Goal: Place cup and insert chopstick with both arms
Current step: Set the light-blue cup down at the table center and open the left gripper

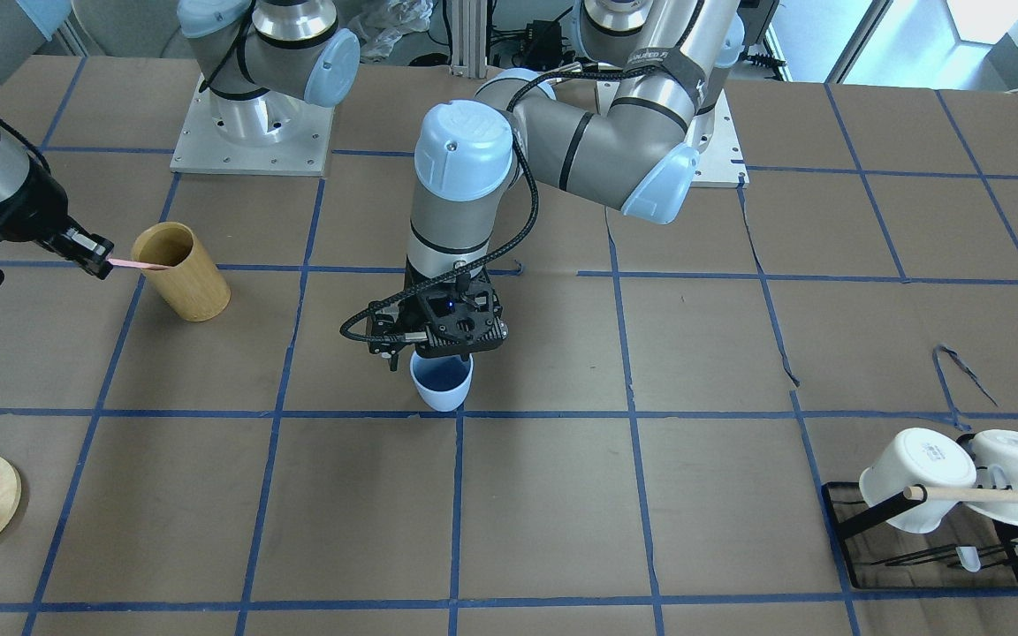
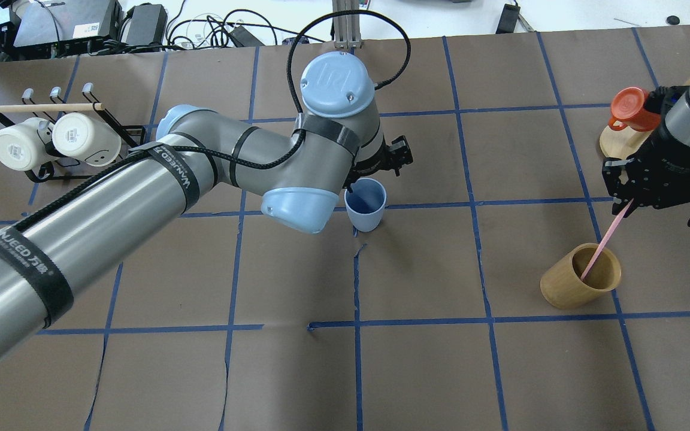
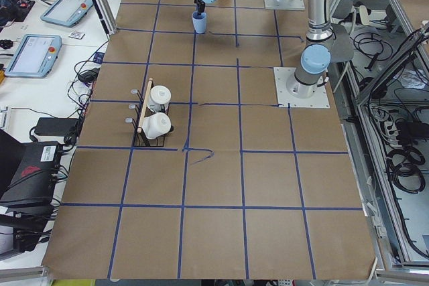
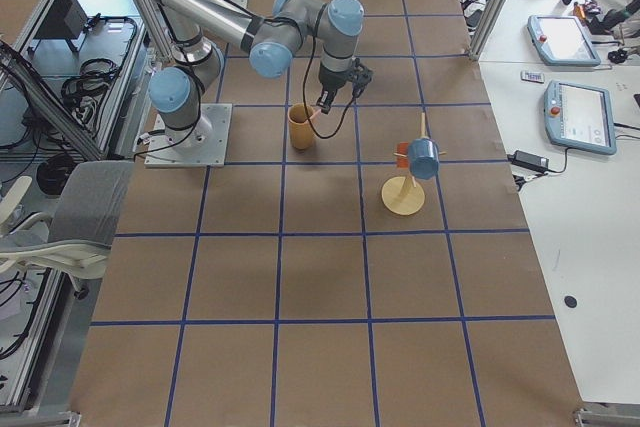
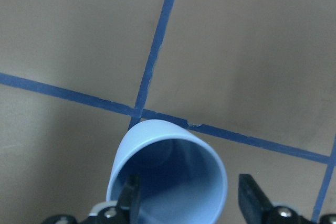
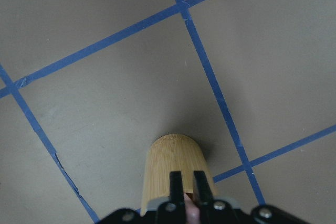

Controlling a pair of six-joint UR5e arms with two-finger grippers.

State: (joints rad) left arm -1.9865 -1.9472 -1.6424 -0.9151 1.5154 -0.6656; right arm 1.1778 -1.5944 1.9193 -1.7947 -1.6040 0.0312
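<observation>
The pale blue cup (image 1: 441, 384) stands upright on the table near a blue tape crossing; it also shows in the overhead view (image 2: 366, 205). My left gripper (image 5: 191, 200) is right above it and open, both fingers above the cup's rim, not squeezing it. My right gripper (image 2: 626, 202) is shut on the upper end of the pink chopstick (image 2: 604, 239). The stick's lower end sits inside the tan wooden holder (image 2: 566, 284). The right wrist view shows the shut fingers (image 6: 177, 182) over the holder (image 6: 168, 166).
A black rack (image 1: 854, 517) with two white mugs and a wooden rod stands at the robot's far left (image 2: 39, 173). An orange cup (image 2: 628, 106) on a round wooden stand sits beyond the right gripper. Blue tape lines grid the brown table.
</observation>
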